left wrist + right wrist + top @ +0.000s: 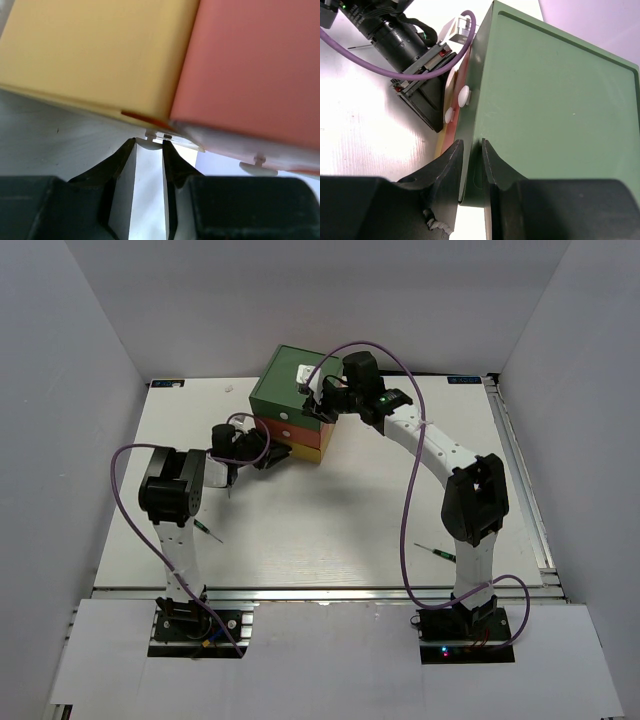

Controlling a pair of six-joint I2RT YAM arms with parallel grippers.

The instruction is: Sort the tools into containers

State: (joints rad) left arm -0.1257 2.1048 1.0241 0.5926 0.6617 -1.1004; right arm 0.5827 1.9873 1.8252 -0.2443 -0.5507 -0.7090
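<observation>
The chest stands at the back middle, green on top, with the orange drawer and the yellow drawer below. My left gripper is shut on the yellow drawer's white knob, one finger on each side; the left wrist view shows the gripper close up. My right gripper clamps the chest's top front edge, and in the right wrist view this gripper has one finger on the front and one on top. Two thin green-handled screwdrivers lie on the table. The other tools are out of view.
The green drawer's knob and the orange drawer's knob show beside my left arm's wrist. Purple cables loop over both arms. White walls close in the table on three sides.
</observation>
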